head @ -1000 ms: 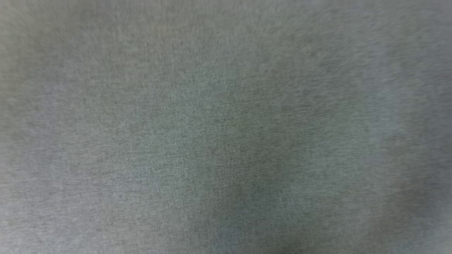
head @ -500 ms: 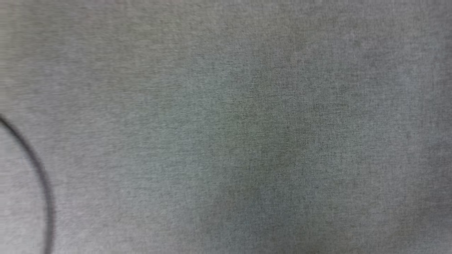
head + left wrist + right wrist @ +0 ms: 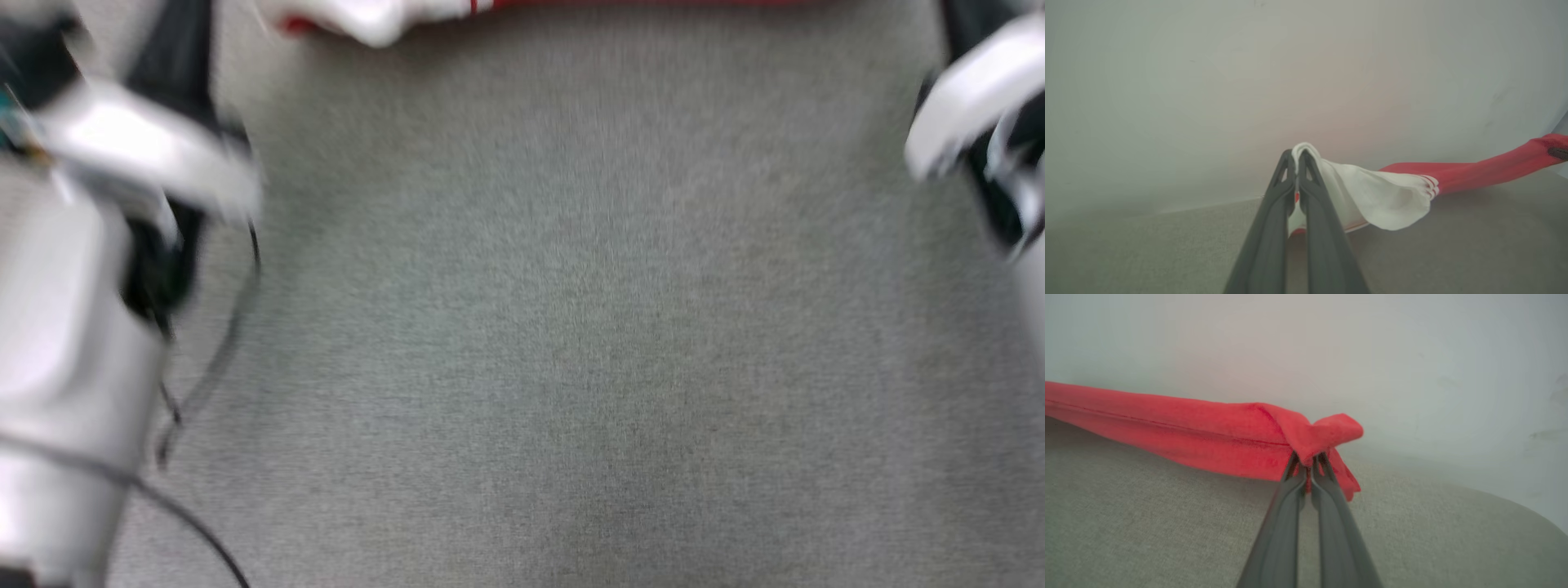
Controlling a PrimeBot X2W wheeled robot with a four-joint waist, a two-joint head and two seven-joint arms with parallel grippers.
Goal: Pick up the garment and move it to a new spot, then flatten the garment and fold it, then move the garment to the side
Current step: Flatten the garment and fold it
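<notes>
A grey, cloth-covered table (image 3: 571,367) filled the near ground of the blurred head view. It was flanked by the robot's pale left forearm (image 3: 57,343), which trailed a thin black cable (image 3: 216,367), and by its pale right arm (image 3: 971,106). Farther out, the left tool (image 3: 1296,157) was clamped tight on the white sleeve (image 3: 1384,196) of the garment (image 3: 1486,169). The cloth was pinched between its dark fingertips, and striped trim showed where white met red. Off to the right, the right tool (image 3: 1308,461) was likewise closed hard on a bunched red corner of the garment. Between the two tools the red jersey ran as a long, sagging band over the far part of the table, and seemed to hang just above the cloth. A plain pale wall (image 3: 1412,355) stood behind it.
</notes>
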